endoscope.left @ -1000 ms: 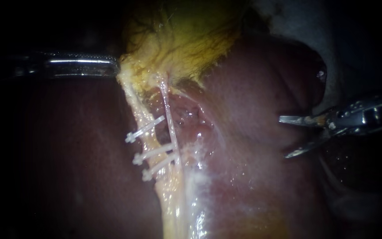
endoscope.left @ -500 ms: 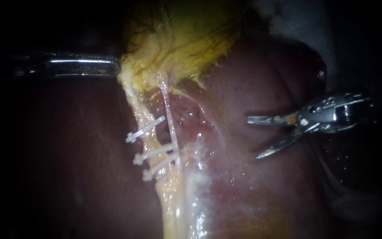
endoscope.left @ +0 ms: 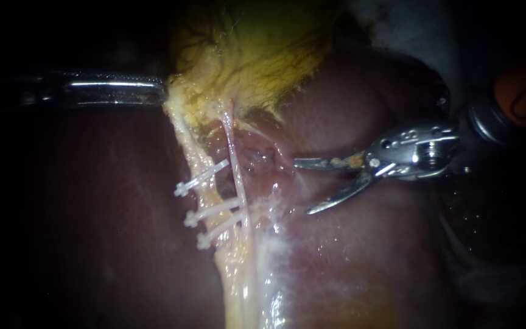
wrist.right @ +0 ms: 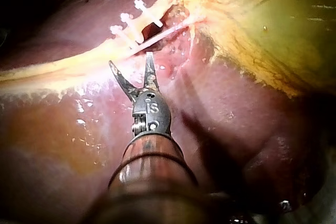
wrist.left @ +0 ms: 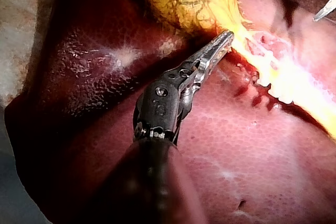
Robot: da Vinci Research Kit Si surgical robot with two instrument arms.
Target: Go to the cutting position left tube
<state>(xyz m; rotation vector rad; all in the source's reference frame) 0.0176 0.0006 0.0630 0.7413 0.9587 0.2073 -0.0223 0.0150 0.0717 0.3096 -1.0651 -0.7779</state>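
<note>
The yellow gallbladder (endoscope.left: 257, 55) lies on the dark red liver (endoscope.left: 92, 231). Two pale tubes run down from it: a yellowish left tube (endoscope.left: 191, 155) and a thin white right tube (endoscope.left: 231, 152). Three white clips (endoscope.left: 209, 210) cross the left tube. My left instrument (endoscope.left: 161, 91) is shut on the gallbladder's edge, which also shows in the left wrist view (wrist.left: 223, 38). My right instrument (endoscope.left: 302, 186) has two slim blades standing open, just right of the thin tube and touching neither tube. In the right wrist view its blades (wrist.right: 130, 60) gape just short of the clips (wrist.right: 131, 22).
Raw pink tissue (endoscope.left: 260, 155) lies between the thin tube and the right instrument's blades. Wet, glistening liver (endoscope.left: 312, 256) spreads below them. A pale surface (endoscope.left: 409, 30) shows beyond the liver at the upper right.
My right instrument has travelled left across the liver towards the tubes, its blades open throughout. The left instrument and the gallbladder have held still.
</note>
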